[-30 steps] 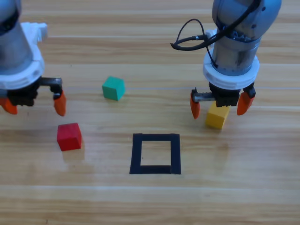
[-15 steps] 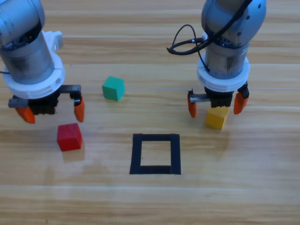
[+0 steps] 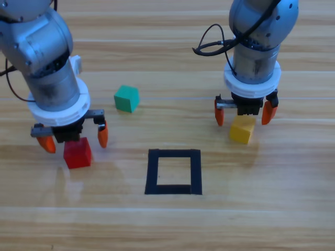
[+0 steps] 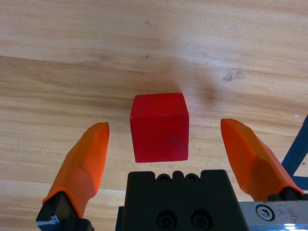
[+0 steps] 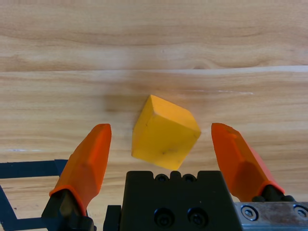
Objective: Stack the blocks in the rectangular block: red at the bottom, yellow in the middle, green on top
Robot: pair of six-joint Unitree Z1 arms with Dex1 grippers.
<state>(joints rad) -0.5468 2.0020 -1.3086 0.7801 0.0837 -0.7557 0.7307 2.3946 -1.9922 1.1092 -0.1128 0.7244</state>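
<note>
Since the earlier frames the left gripper (image 3: 74, 139) had swung in over the red cube (image 3: 77, 152), jaws wide and straddling it. Nothing was stacked: the rectangular outline (image 3: 174, 171) stood empty. At its ten o'clock lay green (image 3: 126, 98); at two o'clock yellow (image 3: 242, 129), under the wide-open right gripper (image 3: 244, 112). Bare table (image 3: 167, 225) surrounded everything.

table (image 3: 167, 225): wooden | planks run left-right | pale streaks, light glare
</note>
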